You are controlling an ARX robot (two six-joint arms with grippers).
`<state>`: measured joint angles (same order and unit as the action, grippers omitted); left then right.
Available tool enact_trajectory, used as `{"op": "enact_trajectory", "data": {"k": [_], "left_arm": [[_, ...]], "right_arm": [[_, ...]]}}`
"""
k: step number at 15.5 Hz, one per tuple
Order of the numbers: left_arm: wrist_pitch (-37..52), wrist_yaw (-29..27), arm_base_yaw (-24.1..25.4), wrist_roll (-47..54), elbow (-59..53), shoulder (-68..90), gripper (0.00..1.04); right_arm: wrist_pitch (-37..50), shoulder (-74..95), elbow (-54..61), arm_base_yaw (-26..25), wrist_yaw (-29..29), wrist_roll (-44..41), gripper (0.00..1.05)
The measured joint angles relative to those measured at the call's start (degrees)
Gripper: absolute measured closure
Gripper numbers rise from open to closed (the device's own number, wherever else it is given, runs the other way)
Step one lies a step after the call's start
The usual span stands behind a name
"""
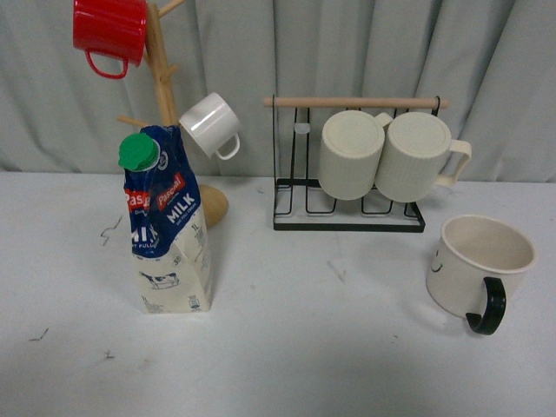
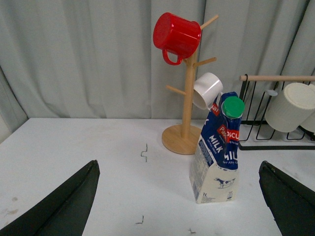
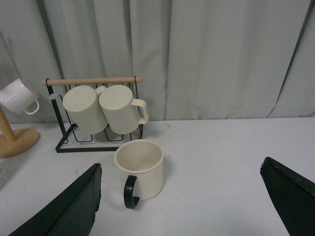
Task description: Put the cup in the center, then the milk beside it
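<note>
The cup (image 1: pixel 476 265), cream-white with a black handle and a small smiley, stands upright on the table's right side; in the right wrist view the cup (image 3: pixel 141 167) sits ahead of my open right gripper (image 3: pixel 182 201), nearer one finger, handle toward the camera. The milk (image 1: pixel 168 224), a blue-and-white carton with a green cap, stands on the left. My open left gripper (image 2: pixel 179 201) is short of the milk (image 2: pixel 219 150), which sits toward one finger. Neither arm appears in the front view.
A wooden mug tree (image 1: pixel 165 95) behind the milk carries a red mug (image 1: pixel 110 30) and a small white mug (image 1: pixel 211 124). A black wire rack (image 1: pixel 347 165) at the back holds two ribbed cream mugs (image 1: pixel 387 155). Grey curtain closes off the rear.
</note>
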<state>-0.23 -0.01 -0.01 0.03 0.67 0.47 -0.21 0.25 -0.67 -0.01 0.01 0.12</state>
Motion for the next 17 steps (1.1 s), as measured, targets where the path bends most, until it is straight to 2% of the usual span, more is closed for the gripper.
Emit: {"op": "enact_trajectory", "data": {"k": [17], "left_arm": [[0.0, 0.0, 0.0, 0.0, 0.0, 0.0, 0.07]], "right_arm": [[0.0, 0.0, 0.0, 0.0, 0.0, 0.0, 0.06]]}}
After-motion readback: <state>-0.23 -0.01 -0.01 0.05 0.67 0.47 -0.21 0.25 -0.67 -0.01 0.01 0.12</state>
